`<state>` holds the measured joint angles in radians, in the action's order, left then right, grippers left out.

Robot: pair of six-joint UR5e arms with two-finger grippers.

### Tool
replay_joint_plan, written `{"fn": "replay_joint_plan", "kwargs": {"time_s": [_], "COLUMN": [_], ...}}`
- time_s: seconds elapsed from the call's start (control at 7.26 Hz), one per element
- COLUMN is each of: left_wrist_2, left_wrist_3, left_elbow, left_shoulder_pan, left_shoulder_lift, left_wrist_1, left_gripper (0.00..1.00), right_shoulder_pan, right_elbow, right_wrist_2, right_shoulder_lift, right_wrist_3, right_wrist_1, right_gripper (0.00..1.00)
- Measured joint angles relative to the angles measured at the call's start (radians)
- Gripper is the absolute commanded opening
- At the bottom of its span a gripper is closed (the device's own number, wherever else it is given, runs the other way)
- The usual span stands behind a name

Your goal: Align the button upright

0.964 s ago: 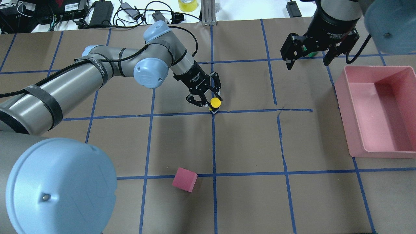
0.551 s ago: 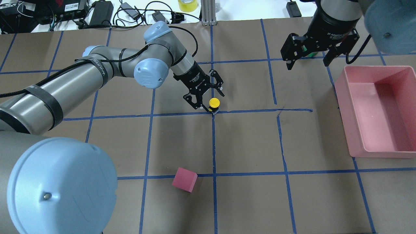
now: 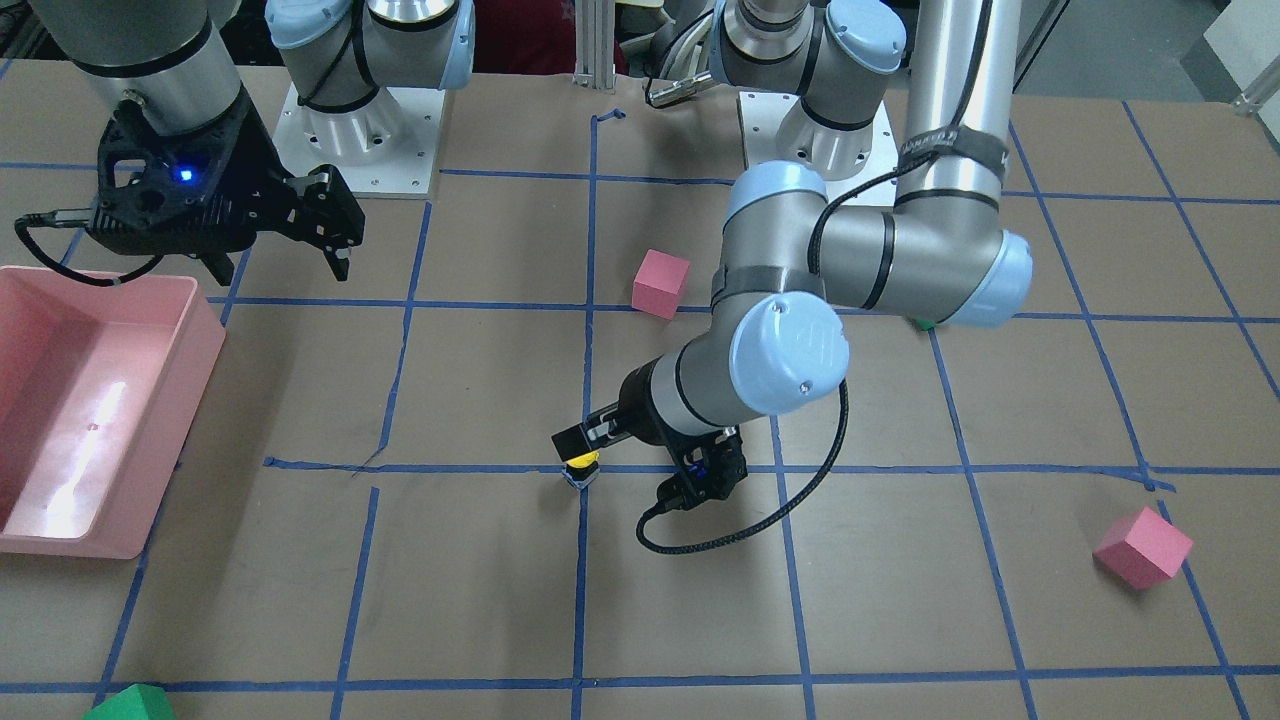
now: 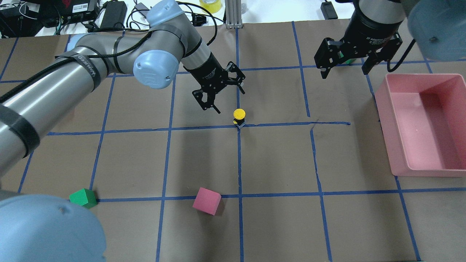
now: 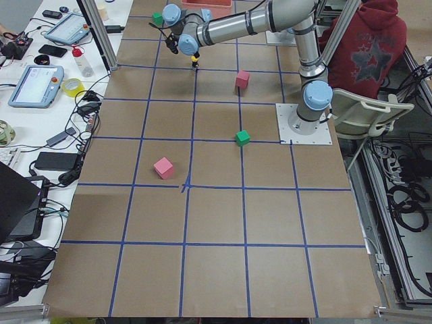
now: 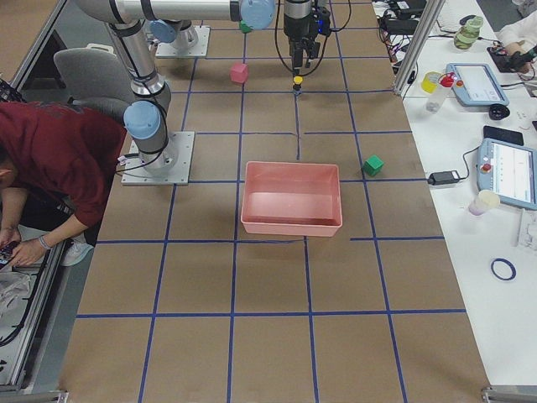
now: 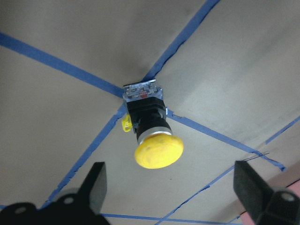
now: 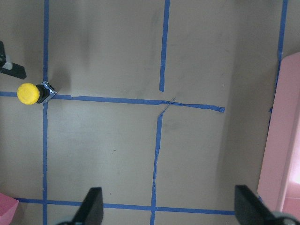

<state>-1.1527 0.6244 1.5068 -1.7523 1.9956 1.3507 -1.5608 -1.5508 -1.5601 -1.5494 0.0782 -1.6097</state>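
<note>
The button (image 4: 239, 115), with a yellow cap, black body and silvery base, stands upright on a crossing of blue tape lines. It also shows in the front view (image 3: 581, 468), the left wrist view (image 7: 150, 126) and the right wrist view (image 8: 33, 93). My left gripper (image 4: 227, 98) is open and empty. It hangs above and to the back left of the button, apart from it, and its fingertips (image 7: 96, 185) frame the button from above. My right gripper (image 4: 344, 71) is open and empty, far off at the back right.
A pink bin (image 4: 400, 145) sits at the right edge. A pink cube (image 4: 206, 201) and a green cube (image 4: 83, 198) lie near the front. Another pink cube (image 3: 1142, 547) and a green cube (image 3: 130, 703) lie on the far side. Cables and devices line the back edge.
My left gripper has opened off the button and drawn up and back to the left. The button stays standing on the tape crossing. The right arm has not moved.
</note>
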Motion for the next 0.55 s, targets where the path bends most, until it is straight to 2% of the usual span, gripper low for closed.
{"fn": "replay_joint_plan", "kwargs": {"time_s": [0.41, 0.55], "left_wrist_2": [-0.263, -0.312], "left_wrist_3": [-0.426, -0.502], "left_elbow": [-0.011, -0.017], "left_shoulder_pan": [0.035, 0.052], "left_shoulder_lift": [-0.216, -0.271], "left_wrist_1": [0.259, 0.305], "left_gripper": [1.0, 1.0], "right_shoulder_pan": [0.0, -0.001], "right_elbow": [0.0, 0.0], "right_wrist_2": [0.001, 0.001], "right_shoulder_lift": [0.0, 0.0], "right_wrist_3": [0.0, 0.0], "right_wrist_1": [0.001, 0.001], "right_gripper": [1.0, 1.0]}}
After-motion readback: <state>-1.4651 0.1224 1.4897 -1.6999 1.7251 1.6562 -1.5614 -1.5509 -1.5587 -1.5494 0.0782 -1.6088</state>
